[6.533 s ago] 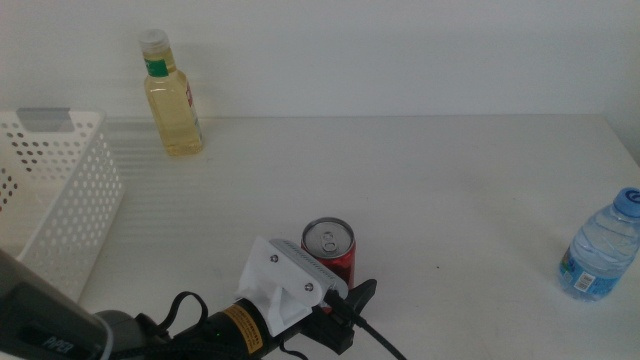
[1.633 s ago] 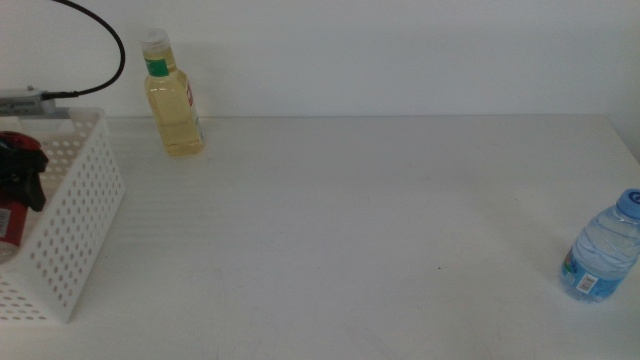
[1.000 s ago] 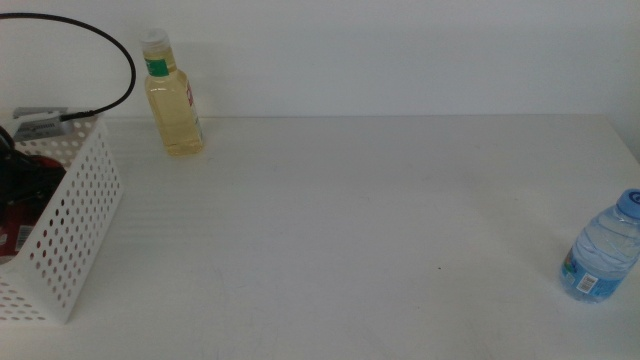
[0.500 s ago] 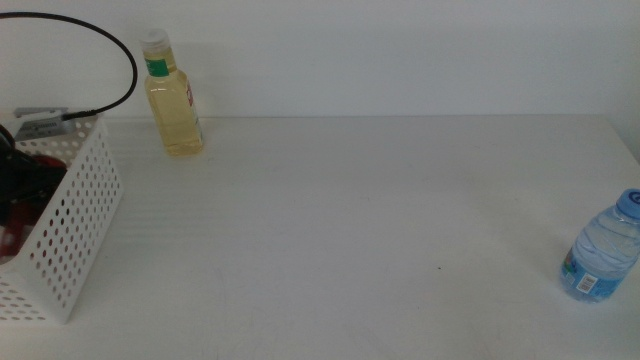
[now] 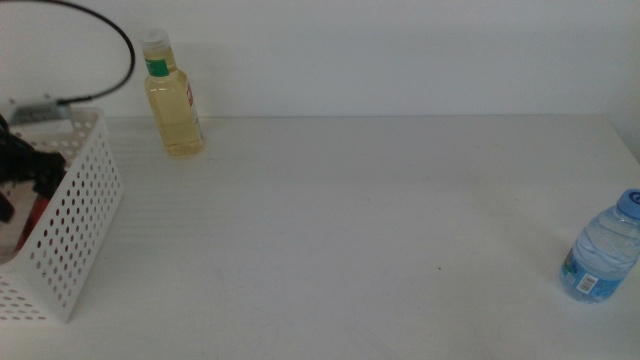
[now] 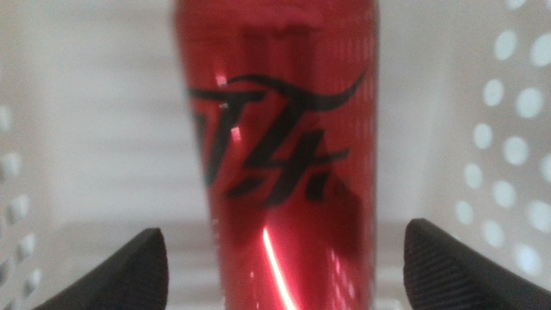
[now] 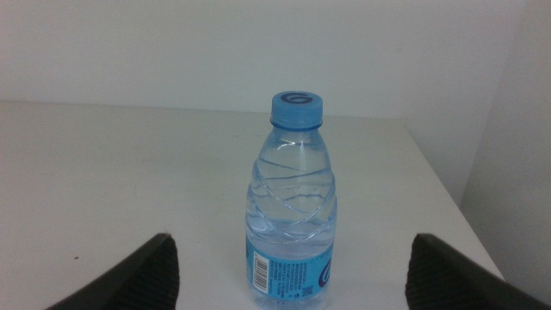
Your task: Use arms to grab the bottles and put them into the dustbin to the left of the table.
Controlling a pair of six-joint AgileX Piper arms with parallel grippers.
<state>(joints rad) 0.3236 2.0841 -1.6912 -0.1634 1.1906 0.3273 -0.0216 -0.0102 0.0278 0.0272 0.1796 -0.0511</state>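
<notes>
The red can [image 6: 280,164], which 6.5 s ago stands near the front edge of the tabletop [image 5: 380,220] with the left gripper [image 6: 284,271] closed around it, is now inside the white basket [image 5: 70,210] at the left, and the spot where it stood is bare. The left arm, earlier stretched in from the lower left corner, now shows only as a dark shape over the basket, slightly higher than half a second ago. Its jaws now stand wide on either side of the can without touching it, and the black cable [image 5: 100,30] arcs a little differently above the basket rim.
</notes>
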